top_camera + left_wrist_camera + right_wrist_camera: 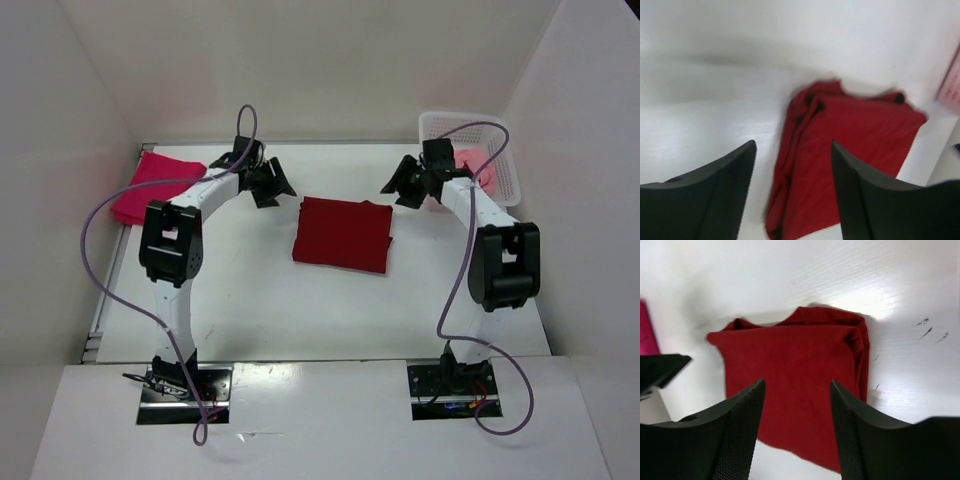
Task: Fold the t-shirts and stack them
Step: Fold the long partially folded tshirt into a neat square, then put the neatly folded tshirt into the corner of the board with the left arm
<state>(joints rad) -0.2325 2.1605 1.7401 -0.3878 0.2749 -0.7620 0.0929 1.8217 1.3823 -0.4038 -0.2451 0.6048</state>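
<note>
- The white table [250,300] fills our overhead view, walled in by white panels on three sides.
- We see the left arm [172,240] and the right arm [505,265] rise from their bases at the near edge. Both reach toward the far half of the table and bend inward toward each other.
- The dark crimson t-shirt [342,234] lies flat at the centre of the table, folded into a rough rectangle. It sits between the two arms and touches neither. In the wrist views, bunched folds show along one side edge.
- The bright magenta t-shirt [155,185] lies folded in the far left corner, just behind the left arm's forearm and well apart from the crimson one.
- The white mesh basket [507,150] stands in the far right corner, behind the right arm's wrist.
- The light pink t-shirt [480,168] lies inside that basket, partly hidden by the arm.
- The left gripper [793,145] hovers off the far left corner of the crimson shirt. Its fingers are spread apart with nothing between them.
- The right gripper [797,382] hovers off the far right corner of the same shirt. Its fingers are likewise parted and grasp nothing.
</note>
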